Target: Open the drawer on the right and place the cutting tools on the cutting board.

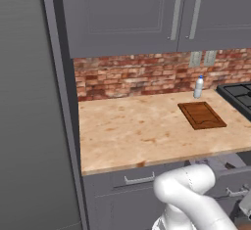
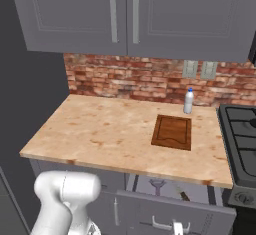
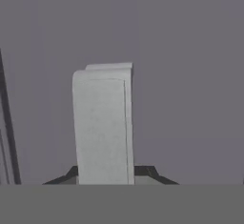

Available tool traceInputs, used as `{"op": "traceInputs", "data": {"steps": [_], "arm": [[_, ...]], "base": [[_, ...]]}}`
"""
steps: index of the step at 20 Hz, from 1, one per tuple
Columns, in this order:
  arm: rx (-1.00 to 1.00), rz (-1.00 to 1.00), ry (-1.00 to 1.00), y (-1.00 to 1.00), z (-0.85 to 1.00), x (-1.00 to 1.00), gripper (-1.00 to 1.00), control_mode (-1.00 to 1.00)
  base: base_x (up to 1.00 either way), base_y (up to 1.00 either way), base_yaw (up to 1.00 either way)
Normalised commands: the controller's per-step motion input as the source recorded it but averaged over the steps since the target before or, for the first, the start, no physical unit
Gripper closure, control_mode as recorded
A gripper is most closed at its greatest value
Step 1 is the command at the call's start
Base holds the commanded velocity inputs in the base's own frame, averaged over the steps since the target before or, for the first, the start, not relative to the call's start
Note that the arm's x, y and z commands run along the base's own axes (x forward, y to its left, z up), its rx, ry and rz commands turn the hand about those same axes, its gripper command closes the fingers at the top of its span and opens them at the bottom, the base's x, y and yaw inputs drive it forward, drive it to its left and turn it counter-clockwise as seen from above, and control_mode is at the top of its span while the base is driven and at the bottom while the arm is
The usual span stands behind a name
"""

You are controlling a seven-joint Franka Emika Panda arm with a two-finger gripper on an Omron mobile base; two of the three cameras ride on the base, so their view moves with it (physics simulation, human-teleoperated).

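fingers (image 3: 106, 180): clamped on drawer handle (image 3: 102, 123) | drawer (image 2: 170, 199): partly open | writing: none legible

soft, even light all over, no lamp to be picked out. the countertop (image 1: 147, 131) is the brightest patch, pale and warm, with no glare on it. the upper cabinets (image 2: 130, 14) sit flat and dull grey, with no dark band of shade under them along the top of the brick wall (image 2: 150, 81). the bottle (image 2: 188, 101) throws hardly any shadow. everything looks coarse and slightly blurred, edges jagged. the close hand view is dim, grey and smeary, with little contrast.
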Motion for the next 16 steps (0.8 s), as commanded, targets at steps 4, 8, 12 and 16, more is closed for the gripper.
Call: {"op": "traceInputs", "data": {"steps": [4, 8, 12, 16], "arm": [[0.01, -0.05, 0.0, -0.06, -0.24, -1.0, 1.0, -1.0], [0.0, -0.02, 0.05, 0.0, -0.27, -1.0, 1.0, -1.0], [0.0, 0.0, 0.08, 0.0, -0.25, -1.0, 1.0, -1.0], [0.0, 0.0, 0.09, 0.0, -0.18, -1.0, 1.0, -1.0]], "base": [[0.0, 0.0, 0.0], [0.0, 0.0, 0.0], [0.0, 0.0, 0.0], [0.0, 0.0, 0.0]]}}
